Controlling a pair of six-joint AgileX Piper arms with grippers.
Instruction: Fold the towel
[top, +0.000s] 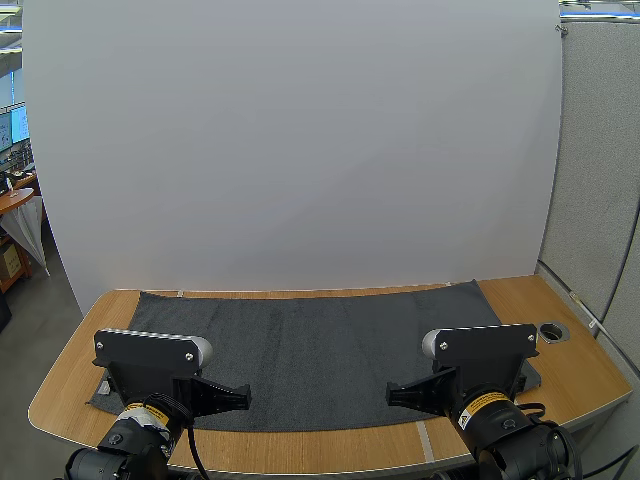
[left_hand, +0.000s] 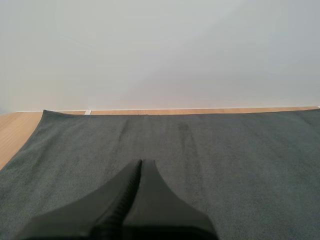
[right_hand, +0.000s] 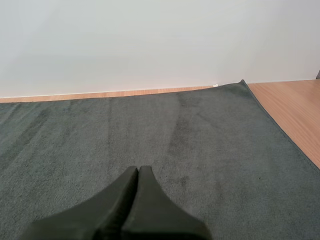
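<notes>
left gripper (top: 244, 398): sitting closest of all, low over the towel's near edge on my left. its two black fingers are lying pressed together as one dark wedge, gripping nothing and pointing forward toward the white board.
right gripper (top: 392, 395): mirroring it on my right. its fingers are likewise lying closed against each other with nothing between them.
towel (top: 320, 340): dark grey, lying spread flat in one layer over most of the table, long side running left to right. its far edge is reaching almost to the white board (top: 300, 150) and its near edge is passing under both arms. no fold is showing.
table (top: 575, 375): wooden, showing as bare strips at both ends and along the front. a round cable hole (top: 551, 330) is sitting in the wood near the towel's right edge.
why it is lying so: the cloth seems to be laid out square so that each arm is covering one half. the matched, tucked-in grippers are looking like a resting pose rather than a reach.
stage: by my judgement the folding is not yet beginning.
next move: each gripper is probably needing to open, drop onto a near corner and pinch it, then carry both corners across together.
risk: uneven lifting is likely to skew the fold.
</notes>
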